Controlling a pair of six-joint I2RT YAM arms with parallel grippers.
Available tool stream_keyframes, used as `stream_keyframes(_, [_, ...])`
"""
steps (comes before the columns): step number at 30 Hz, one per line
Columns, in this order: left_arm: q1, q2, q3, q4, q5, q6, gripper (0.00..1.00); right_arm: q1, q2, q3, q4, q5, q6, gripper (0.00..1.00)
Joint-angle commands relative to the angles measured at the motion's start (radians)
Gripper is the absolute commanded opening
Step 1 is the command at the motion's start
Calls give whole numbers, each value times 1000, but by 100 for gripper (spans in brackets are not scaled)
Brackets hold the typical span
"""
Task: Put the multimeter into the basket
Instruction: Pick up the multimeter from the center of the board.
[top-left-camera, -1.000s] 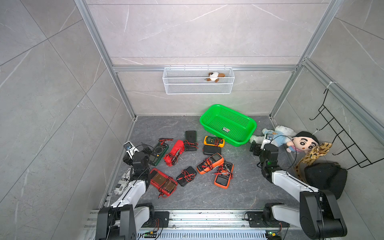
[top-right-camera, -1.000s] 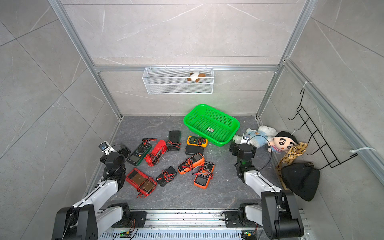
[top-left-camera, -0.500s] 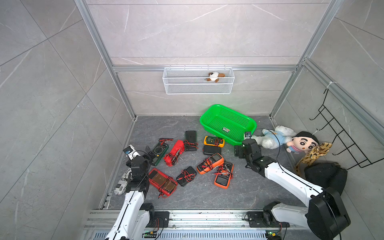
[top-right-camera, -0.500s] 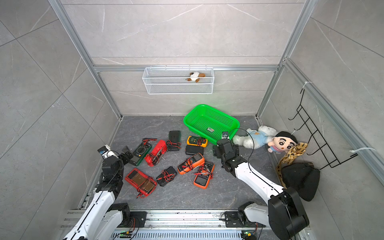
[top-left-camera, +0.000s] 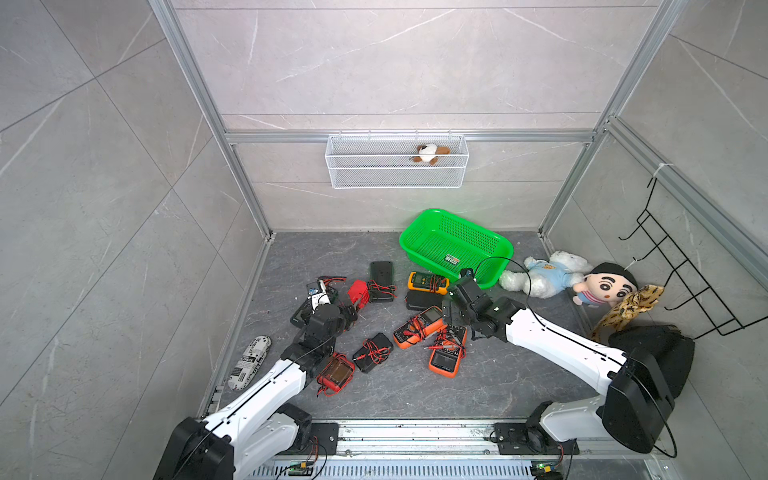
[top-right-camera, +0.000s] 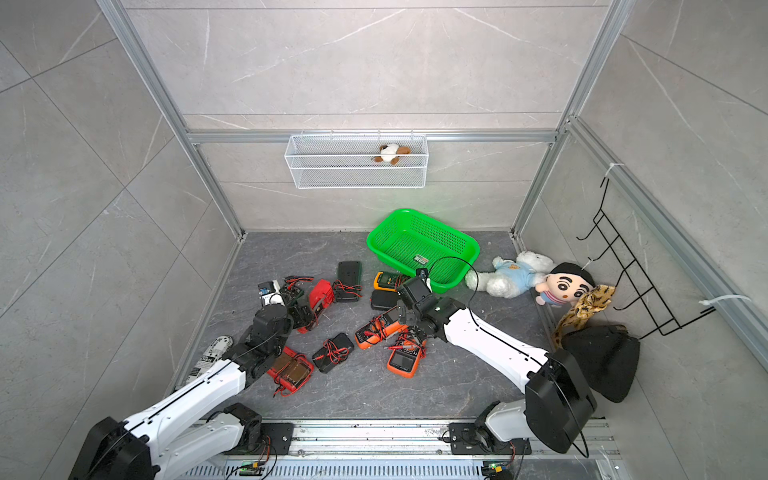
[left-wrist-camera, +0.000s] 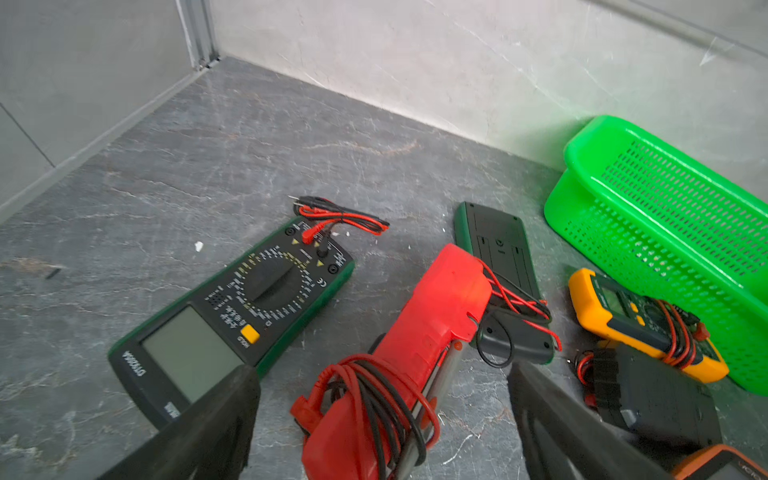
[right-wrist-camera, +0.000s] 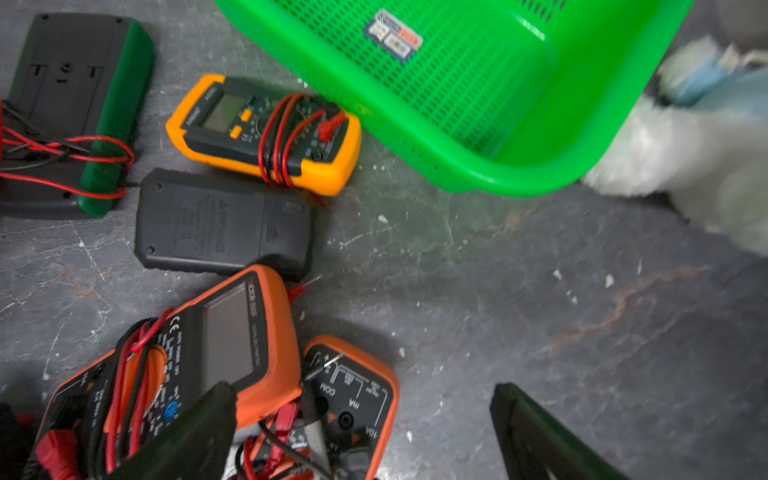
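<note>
Currently the left gripper (left-wrist-camera: 382, 374) is held spread wide over the red multimeter (left-wrist-camera: 419, 332), perhaps without touching it, apart from the green basket (left-wrist-camera: 665, 249). The right gripper (right-wrist-camera: 361, 390) is likewise spread, with nothing gripped, above the orange multimeter (right-wrist-camera: 232, 345) near the basket. A yellow multimeter (right-wrist-camera: 262, 129) is seen just beside the basket.

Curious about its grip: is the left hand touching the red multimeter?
Apart. Left wrist view: floor shows between the red multimeter and both fingers of the left hand.
</note>
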Motion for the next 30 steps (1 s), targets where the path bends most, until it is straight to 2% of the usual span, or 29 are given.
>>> stream_keyframes(1, [-18, 27, 29, 56, 27, -21, 98, 6, 3, 14, -151, -65, 151, 99])
stream_keyframes(5, [-26, 20, 14, 76, 69, -42, 98, 12, -55, -56, -157, -158, 239, 97])
stream_keyframes(7, [-28, 8, 5, 76, 73, -55, 98, 35, -80, -81, -170, -161, 289, 99])
stream_keyframes(11, [-28, 2, -13, 88, 77, -72, 98, 128, -70, -79, -205, -112, 381, 100])
stream_keyframes(18, [-28, 42, -1, 87, 96, -77, 98, 281, 40, -15, -297, -4, 534, 100])
stream_keyframes(23, [-27, 47, -8, 97, 95, -82, 98, 334, 84, -6, -272, -11, 570, 100])
stream_keyframes(30, [-27, 52, -19, 100, 97, -88, 98, 341, 155, -19, -210, -41, 587, 100])
